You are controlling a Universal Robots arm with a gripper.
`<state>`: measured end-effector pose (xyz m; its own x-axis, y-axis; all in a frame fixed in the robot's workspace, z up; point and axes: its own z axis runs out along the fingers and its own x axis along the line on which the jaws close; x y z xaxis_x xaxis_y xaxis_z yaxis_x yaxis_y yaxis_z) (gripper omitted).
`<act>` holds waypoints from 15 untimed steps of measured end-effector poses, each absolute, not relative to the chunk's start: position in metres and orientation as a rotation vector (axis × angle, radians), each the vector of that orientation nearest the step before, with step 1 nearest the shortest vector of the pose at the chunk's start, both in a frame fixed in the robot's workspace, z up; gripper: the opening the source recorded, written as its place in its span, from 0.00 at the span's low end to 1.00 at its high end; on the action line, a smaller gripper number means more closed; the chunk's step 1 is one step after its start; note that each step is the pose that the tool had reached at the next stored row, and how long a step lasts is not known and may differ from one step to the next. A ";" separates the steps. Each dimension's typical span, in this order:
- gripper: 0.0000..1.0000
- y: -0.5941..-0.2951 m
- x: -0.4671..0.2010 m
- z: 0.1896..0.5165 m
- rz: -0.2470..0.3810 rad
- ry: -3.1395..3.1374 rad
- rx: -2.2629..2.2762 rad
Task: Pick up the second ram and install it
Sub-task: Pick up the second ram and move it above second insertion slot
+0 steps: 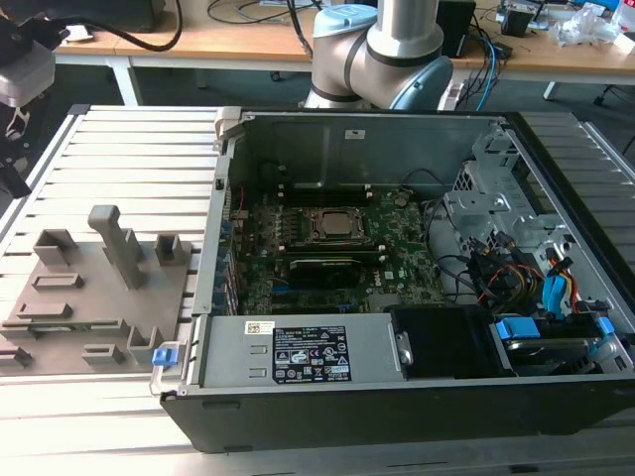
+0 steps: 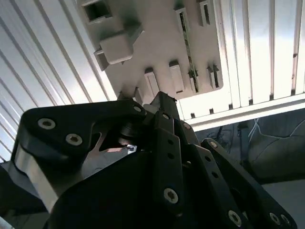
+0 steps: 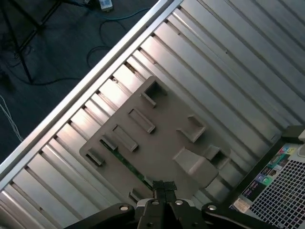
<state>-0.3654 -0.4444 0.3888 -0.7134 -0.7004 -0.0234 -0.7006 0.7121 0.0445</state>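
The second ram (image 3: pixel 125 163) is a thin green stick lying in a slot of the grey fixture plate (image 3: pixel 162 129); in the second wrist view the ram (image 2: pixel 188 52) runs along the plate (image 2: pixel 152 43) between small blocks. My gripper (image 3: pixel 164 186) hangs high above the plate, apart from the ram. Its black fingers meet with nothing between them, so it is shut and empty. In the second wrist view, the gripper (image 2: pixel 163 99) points down at the plate's edge. The exterior view has the fixture plate (image 1: pixel 99 302) to the left of the open computer case (image 1: pixel 397 258).
Grey blocks and one tall post (image 1: pixel 117 243) stand on the fixture plate. The case's motherboard (image 1: pixel 327 248) lies exposed, with a power supply (image 1: pixel 298 352) at the front and cables (image 1: pixel 496 278) at the exterior view's right. The ribbed metal table (image 3: pixel 228 71) ends near dark floor.
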 end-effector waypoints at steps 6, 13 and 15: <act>0.11 -0.444 -0.365 0.389 0.079 2.808 -1.404; 0.11 -0.444 -0.365 0.389 0.079 2.681 -1.641; 0.11 -0.444 -0.365 0.389 0.079 2.646 -1.700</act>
<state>-0.3653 -0.4444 0.3886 -0.4158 -0.9091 -0.0232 -0.9089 0.4146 0.0445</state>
